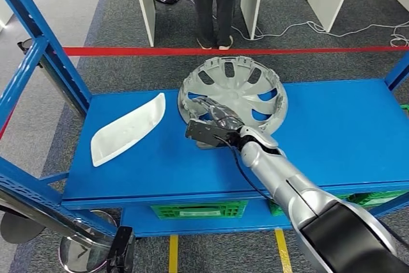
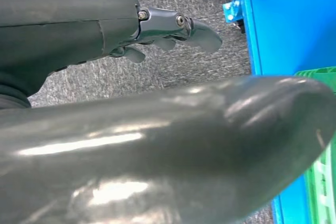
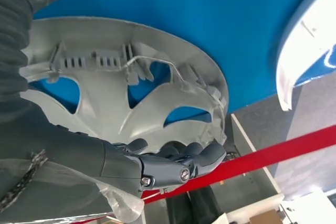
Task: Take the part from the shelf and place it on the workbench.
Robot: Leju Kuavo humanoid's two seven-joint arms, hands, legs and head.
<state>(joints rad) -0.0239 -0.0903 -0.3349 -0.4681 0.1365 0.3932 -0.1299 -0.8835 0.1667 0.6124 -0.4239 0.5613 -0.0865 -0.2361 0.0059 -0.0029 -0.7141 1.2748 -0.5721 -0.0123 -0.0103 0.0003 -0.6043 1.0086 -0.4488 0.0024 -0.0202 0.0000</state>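
A silver wheel cover (image 1: pixel 241 84) lies inner side up on the blue shelf (image 1: pixel 337 132). My right hand (image 1: pixel 212 123) reaches over its near-left rim. In the right wrist view, that hand (image 3: pixel 174 161) has its dark fingers (image 3: pixel 198 156) stretched out over the wheel cover (image 3: pixel 118 93) with the thumb well apart from them, so it is not gripping the rim. A white curved part (image 1: pixel 126 129) rests on the shelf to the left, apart from the hand. My left hand (image 2: pixel 118 24) hangs over the carpet with nothing in it, fingers (image 2: pixel 178 24) stretched away from the thumb.
A person (image 1: pixel 215 4) stands beyond the red floor tape (image 1: pixel 231 50), between white table legs. Blue shelf uprights (image 1: pixel 43 36) rise at the left. A green crate (image 1: pixel 197 210) sits on the lower level. A round metal base (image 1: pixel 82 250) stands at the near left.
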